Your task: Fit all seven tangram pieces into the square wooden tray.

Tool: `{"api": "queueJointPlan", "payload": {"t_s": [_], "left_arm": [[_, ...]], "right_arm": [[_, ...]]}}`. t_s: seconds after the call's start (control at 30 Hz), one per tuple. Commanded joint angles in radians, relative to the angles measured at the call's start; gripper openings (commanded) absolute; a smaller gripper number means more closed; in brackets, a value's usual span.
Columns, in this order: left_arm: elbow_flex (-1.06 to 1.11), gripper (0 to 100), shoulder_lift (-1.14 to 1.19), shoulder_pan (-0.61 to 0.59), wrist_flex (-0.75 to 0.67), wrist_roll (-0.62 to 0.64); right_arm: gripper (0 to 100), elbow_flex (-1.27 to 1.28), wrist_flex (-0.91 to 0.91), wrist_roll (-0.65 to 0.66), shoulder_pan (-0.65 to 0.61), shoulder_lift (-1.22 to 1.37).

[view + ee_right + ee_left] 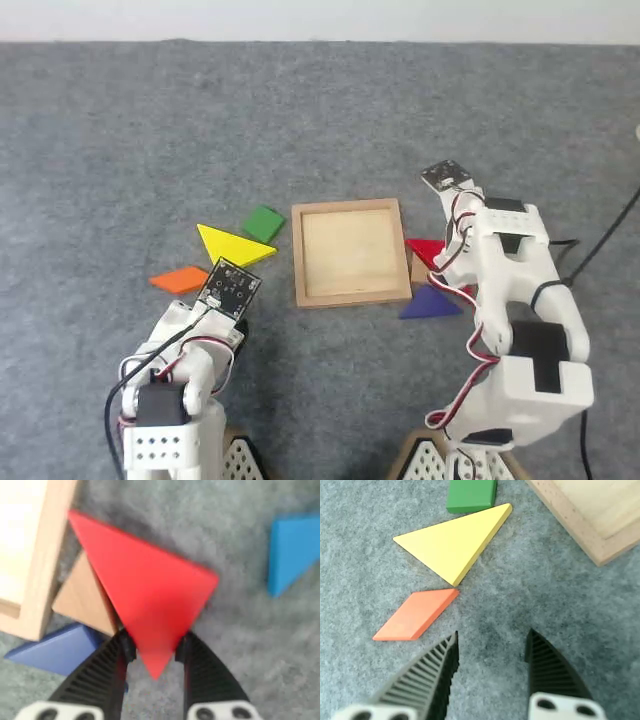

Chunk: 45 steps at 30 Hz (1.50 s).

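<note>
**Red triangle pinched beside the tray**

A grey carpeted tabletop runs under both arms, with a pale wall strip along its far edge. The square wooden tray (pixel 348 206) sits at the middle of the high view, and the pieces lie on the carpet on either side of it.

From the tray, a green wooden square (pixel 263 223) lies at ten o'clock. A large yellow wooden triangle (pixel 233 245) lies at nine o'clock and an orange wooden parallelogram (pixel 180 279) at eight.

At three o'clock, just beside the tray's rim, is a large red wooden triangle (pixel 425 250). A small tan wooden triangle (pixel 418 268) sits at four o'clock against the rim, and a violet-blue wooden triangle (pixel 430 303) at five. In the right wrist view a light blue wooden piece (pixel 292 550) lies apart from the red one.

The right gripper (pixel 154 647) pinches one corner of the red triangle between its black ribbed fingers. The left gripper (pixel 492 645) hangs over bare carpet near the orange parallelogram, its fingers spread and holding nothing.
</note>
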Motion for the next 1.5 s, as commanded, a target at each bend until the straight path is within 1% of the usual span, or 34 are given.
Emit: {"api": "queueJointPlan", "payload": {"t_s": [0.0,0.13,0.27,0.33,0.4,0.57,0.63,0.7,0.87,1.07,1.17,1.3,1.47], "left_arm": [[-0.005,21,-0.006,0.000,0.005,0.006],[-0.005,21,-0.006,0.000,0.005,0.006],[-0.005,21,-0.006,0.000,0.005,0.006],[-0.005,21,-0.006,0.000,0.005,0.006],[-0.005,21,-0.006,0.000,0.005,0.006],[-0.005,21,-0.006,0.000,0.005,0.006],[-0.005,21,-0.006,0.000,0.005,0.006],[-0.005,21,-0.006,0.000,0.005,0.006],[-0.005,21,-0.006,0.000,0.005,0.006],[-0.005,21,-0.006,0.000,0.005,0.006],[-0.005,21,-0.006,0.000,0.005,0.006],[-0.005,21,-0.006,0.000,0.005,0.006],[-0.005,21,-0.006,0.000,0.005,0.006]], "right_arm": [[2.1,-0.049,0.025,-0.038,0.004,-0.024],[2.1,-0.071,0.054,-0.066,0.002,-0.088],[2.2,-0.071,0.044,-0.064,0.004,-0.174],[4.2,-0.075,0.042,-0.055,-0.004,-0.209],[9.9,-0.087,0.041,-0.003,-0.013,-0.225],[29.2,-0.091,-0.001,0.092,-0.088,-0.171],[34.0,-0.092,-0.005,0.133,-0.116,-0.133],[36.6,-0.094,-0.041,0.152,-0.130,-0.090],[37.9,-0.101,-0.147,0.161,-0.133,0.002],[37.7,-0.226,-0.151,0.160,-0.142,0.136],[37.6,-0.290,-0.110,0.157,-0.153,0.216],[37.6,-0.387,0.018,0.155,-0.154,0.268],[37.5,-0.390,0.096,0.153,-0.157,0.280]]}}
